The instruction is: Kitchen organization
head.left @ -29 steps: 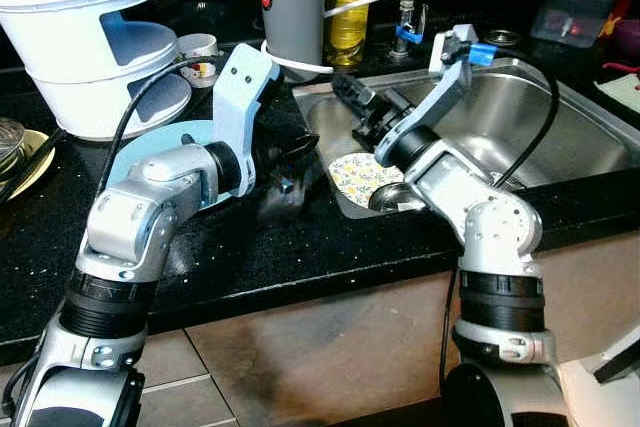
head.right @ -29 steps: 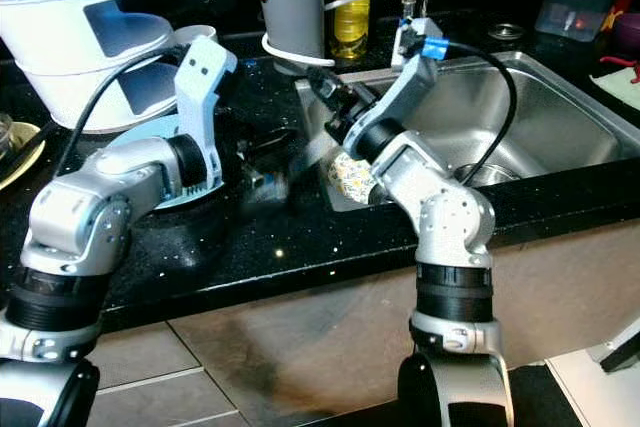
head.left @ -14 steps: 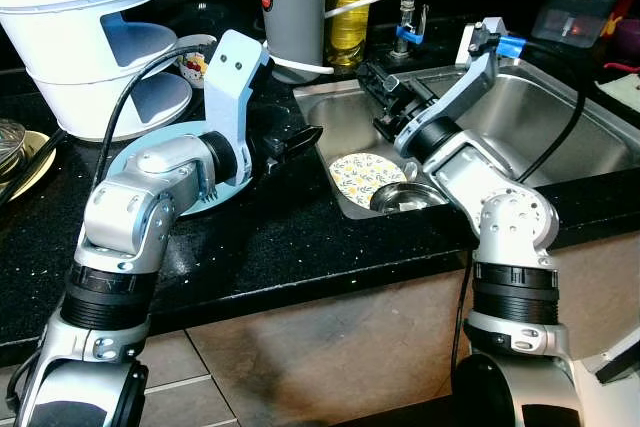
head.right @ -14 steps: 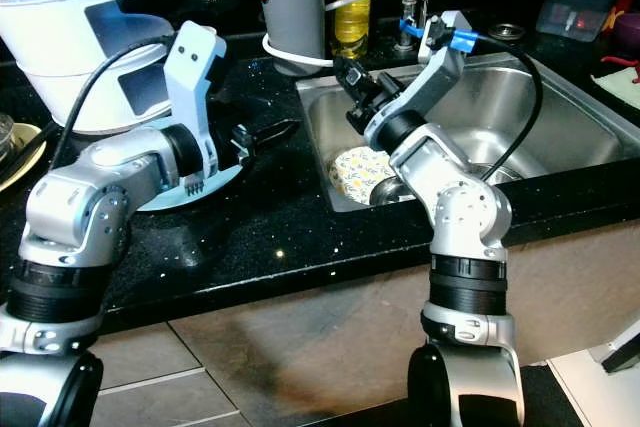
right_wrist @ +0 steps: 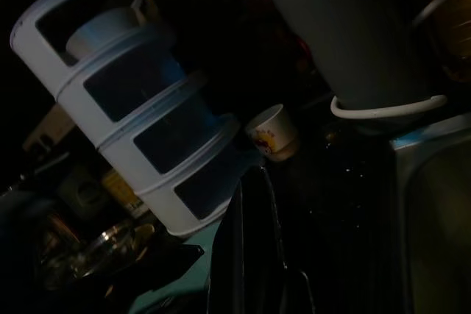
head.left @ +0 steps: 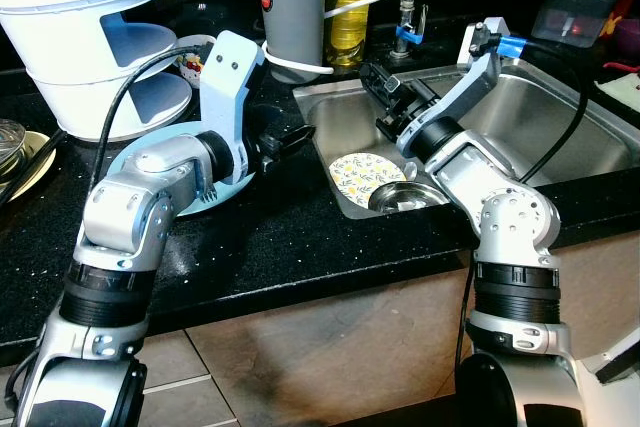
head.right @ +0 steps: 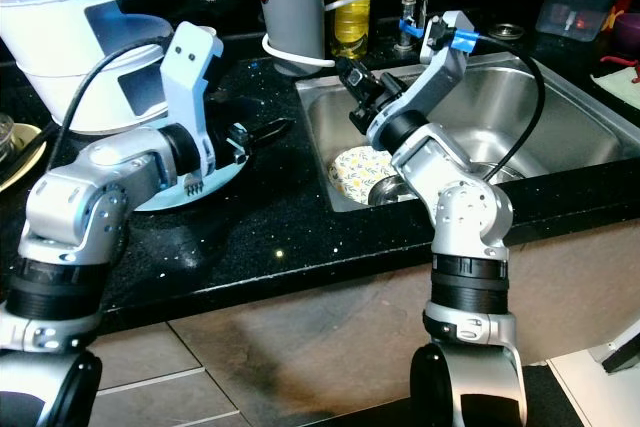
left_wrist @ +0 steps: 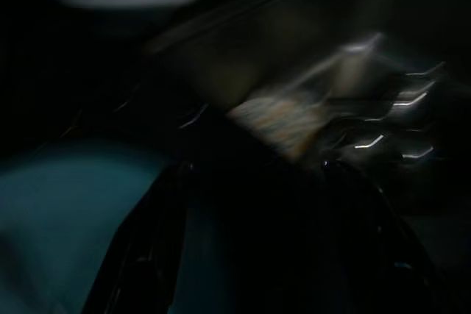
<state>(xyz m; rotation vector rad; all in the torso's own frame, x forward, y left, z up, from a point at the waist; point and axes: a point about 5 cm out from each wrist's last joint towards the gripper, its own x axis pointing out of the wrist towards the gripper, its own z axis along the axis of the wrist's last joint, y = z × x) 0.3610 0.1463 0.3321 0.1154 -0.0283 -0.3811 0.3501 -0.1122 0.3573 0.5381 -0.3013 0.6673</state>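
Observation:
My left gripper (head.left: 300, 136) hovers low over the black counter, just right of a light blue plate (head.left: 135, 159) that lies under its forearm. The dark, blurred left wrist view shows that plate (left_wrist: 51, 226) as a teal patch. My right gripper (head.left: 372, 74) is shut on nothing, raised over the sink's (head.left: 560, 132) far-left corner. Below it, inside the sink, a yellow-patterned plate (head.left: 363, 169) leans beside a round metal bowl (head.left: 407, 197). The right wrist view looks past the shut fingers (right_wrist: 252, 204) toward the counter.
A white and blue tiered rack (head.left: 90, 37) stands at the back left with a small cup (head.left: 197, 47) beside it. Behind the sink are a grey cylinder (head.left: 292, 2), an oil bottle (head.left: 347, 7) and a tap. A gold plate (head.left: 22, 162) lies at the far left.
My right arm has shifted slightly right, away from the patterned plate. My left gripper has drawn back a little toward the blue plate.

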